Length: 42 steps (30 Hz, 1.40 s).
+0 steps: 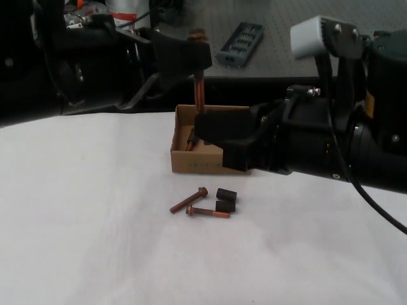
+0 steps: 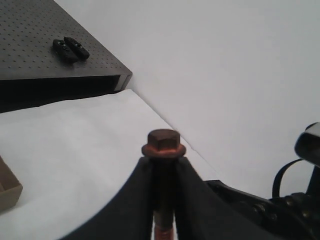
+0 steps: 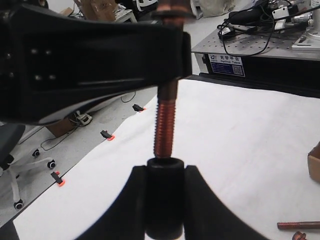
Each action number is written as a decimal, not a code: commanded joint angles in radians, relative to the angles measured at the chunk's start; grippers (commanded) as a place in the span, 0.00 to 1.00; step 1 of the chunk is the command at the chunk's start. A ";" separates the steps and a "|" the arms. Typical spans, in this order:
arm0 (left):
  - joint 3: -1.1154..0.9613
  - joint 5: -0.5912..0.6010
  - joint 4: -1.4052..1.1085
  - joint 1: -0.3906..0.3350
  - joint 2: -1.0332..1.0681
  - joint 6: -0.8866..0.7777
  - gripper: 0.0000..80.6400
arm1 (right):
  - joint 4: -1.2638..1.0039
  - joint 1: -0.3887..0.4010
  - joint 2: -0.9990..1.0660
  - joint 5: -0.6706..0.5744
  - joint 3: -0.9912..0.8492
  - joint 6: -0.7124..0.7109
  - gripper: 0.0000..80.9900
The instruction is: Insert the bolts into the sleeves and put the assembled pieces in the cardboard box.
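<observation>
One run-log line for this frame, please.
phase: insertion | left gripper shut on bolt, head up | right gripper shut on sleeve, bolt tip at its mouth | cloth: loose bolts, loose sleeves

— The copper bolt (image 3: 165, 125)?
— Upright, with its threaded tip at the black sleeve's (image 3: 164, 195) mouth.
— And the rest?
— Two loose bolts (image 1: 189, 200) and two loose sleeves (image 1: 226, 194) lie on the cloth (image 1: 95, 222) before the open cardboard box (image 1: 191, 162).
</observation>
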 commanded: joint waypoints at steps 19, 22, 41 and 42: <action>-0.005 -0.021 -0.048 0.002 -0.013 -0.014 0.01 | -0.062 -0.008 -0.001 -0.076 -0.008 -0.003 0.02; -0.005 -0.021 -0.048 0.002 -0.013 -0.019 0.01 | -0.093 -0.008 -0.001 -0.076 -0.008 -0.003 0.02; -0.005 -0.004 -0.048 0.002 -0.013 -0.053 0.01 | -0.077 -0.021 -0.001 -0.072 -0.005 -0.034 0.02; -0.005 -0.004 -0.048 0.002 -0.013 -0.058 0.01 | -0.077 -0.021 -0.001 -0.076 -0.005 -0.034 0.02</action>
